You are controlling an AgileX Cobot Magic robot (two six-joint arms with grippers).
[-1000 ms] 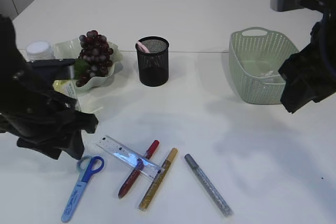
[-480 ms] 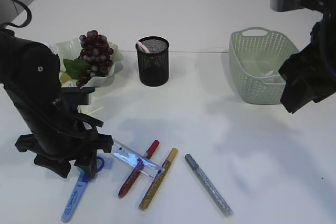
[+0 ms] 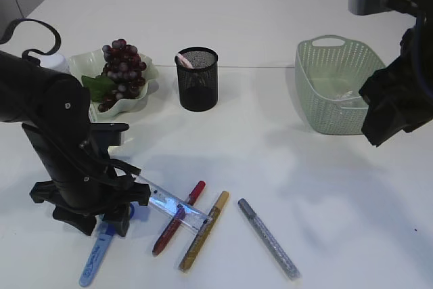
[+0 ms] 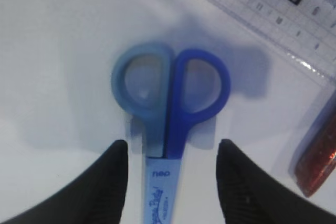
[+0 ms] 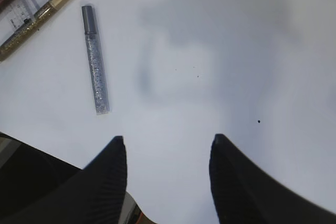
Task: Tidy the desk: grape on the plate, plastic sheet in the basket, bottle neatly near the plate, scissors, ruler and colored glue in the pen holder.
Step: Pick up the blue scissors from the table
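Two smooth plastic loops, pale and dark blue, top the scissors (image 4: 169, 103) lying flat on the white surface just beside the clear ruler (image 4: 273, 9), straddled untouched by the left tool's (image 4: 170, 182) half-spread jaws.

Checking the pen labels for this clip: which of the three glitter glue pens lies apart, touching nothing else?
The silver pen, rightmost and alone on the bare table. The red pen and the gold pen both lie crossed under the clear ruler.

white table (image 3: 284, 25), pink item (image 3: 183, 60) poking up at a black mesh cup's rim
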